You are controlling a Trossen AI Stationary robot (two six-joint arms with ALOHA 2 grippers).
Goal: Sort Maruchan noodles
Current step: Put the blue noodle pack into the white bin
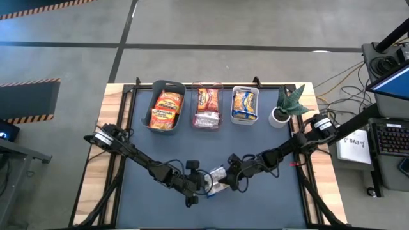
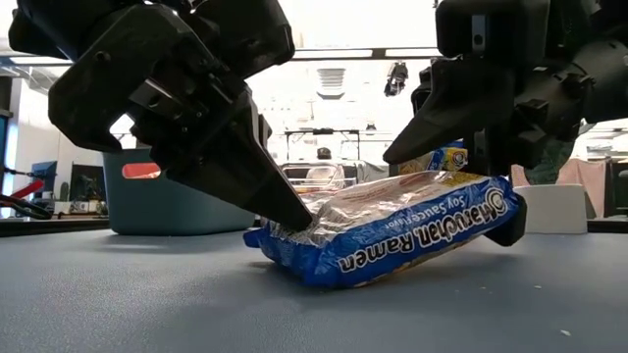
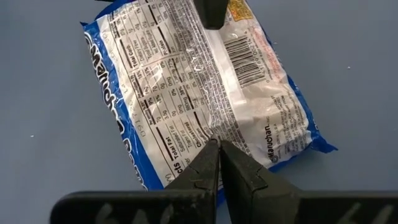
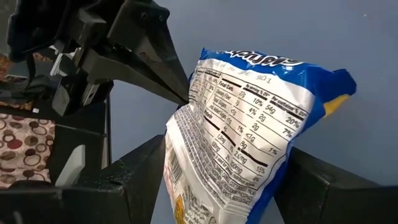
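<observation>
Dark mat under me, well in front of the teal bin (image 1: 165, 106), I've got the blue packet (image 2: 392, 233) straddled across its width by my closing right gripper (image 4: 217, 186), left gripper (image 3: 217, 152) pinched shut against its seam, so next I lift toward the matching bin.

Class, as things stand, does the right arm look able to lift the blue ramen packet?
Probably not freely: the right gripper straddles the blue ramen packet, but the shut left gripper pins its other edge.
</observation>
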